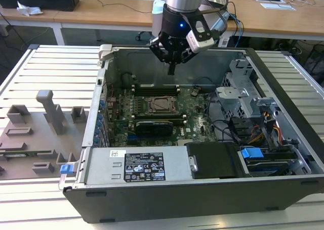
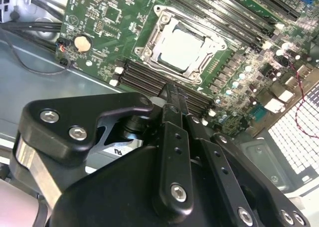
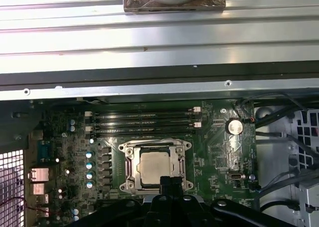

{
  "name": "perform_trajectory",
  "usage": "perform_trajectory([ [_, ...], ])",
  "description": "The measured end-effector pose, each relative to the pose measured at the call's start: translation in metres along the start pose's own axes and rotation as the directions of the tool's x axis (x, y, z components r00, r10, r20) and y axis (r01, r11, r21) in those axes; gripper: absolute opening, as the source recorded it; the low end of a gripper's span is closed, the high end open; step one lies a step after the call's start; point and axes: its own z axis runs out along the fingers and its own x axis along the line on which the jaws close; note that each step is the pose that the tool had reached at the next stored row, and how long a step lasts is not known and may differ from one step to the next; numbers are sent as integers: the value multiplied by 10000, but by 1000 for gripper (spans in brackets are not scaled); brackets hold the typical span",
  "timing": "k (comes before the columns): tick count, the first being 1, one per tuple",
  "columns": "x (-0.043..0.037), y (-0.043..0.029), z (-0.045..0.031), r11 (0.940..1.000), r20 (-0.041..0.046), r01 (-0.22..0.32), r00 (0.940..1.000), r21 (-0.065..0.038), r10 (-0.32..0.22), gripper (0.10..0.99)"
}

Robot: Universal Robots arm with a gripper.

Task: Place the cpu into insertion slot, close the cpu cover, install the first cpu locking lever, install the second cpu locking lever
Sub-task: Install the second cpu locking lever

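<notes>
While black claw (image 1: 172, 68) hangs pinched closed, empty, matte silver square cpu (image 3: 154, 168) sits under grey metal-framed cpu cover (image 3: 128, 163).

The open computer case (image 1: 202, 139) lies on the counter (image 1: 45, 68), with the motherboard (image 1: 152, 111) flat on its floor. The cpu (image 1: 161, 104) sits in the insertion slot (image 1: 150, 104) near the board's middle, and the cpu cover (image 3: 155, 148) seems to lie closed around it. Memory slots (image 1: 154, 89) run behind the socket, and more run in front of it. The gripper (image 1: 172, 67) hangs above the case, over the socket area. Drive cages (image 1: 243, 96) and cables (image 1: 253, 131) fill the exterior view's right. The power supply (image 1: 136, 167) lies along the near wall. Holders (image 1: 50, 111) stand on the counter at the exterior view's left.
</notes>
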Motion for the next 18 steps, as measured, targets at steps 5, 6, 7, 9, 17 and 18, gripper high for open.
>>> perform_trajectory([
  [5, -40, -42, -4, 10000, -6, -1, 10000, 1, 1, 106],
  [6, -41, -83, -6, 10000, -5, -1, 10000, 0, 1, 106],
  [7, -43, -114, -8, 10000, -5, -1, 10000, 0, 1, 106],
  [9, -46, -196, -13, 10000, -6, 0, 10000, -10, 0, 106],
  [17, -53, -365, -15, 10000, -8, 1, 10000, -81, -1, 106],
  [18, -53, -368, -8, 10000, -8, -1, 10000, -85, 1, 106],
])
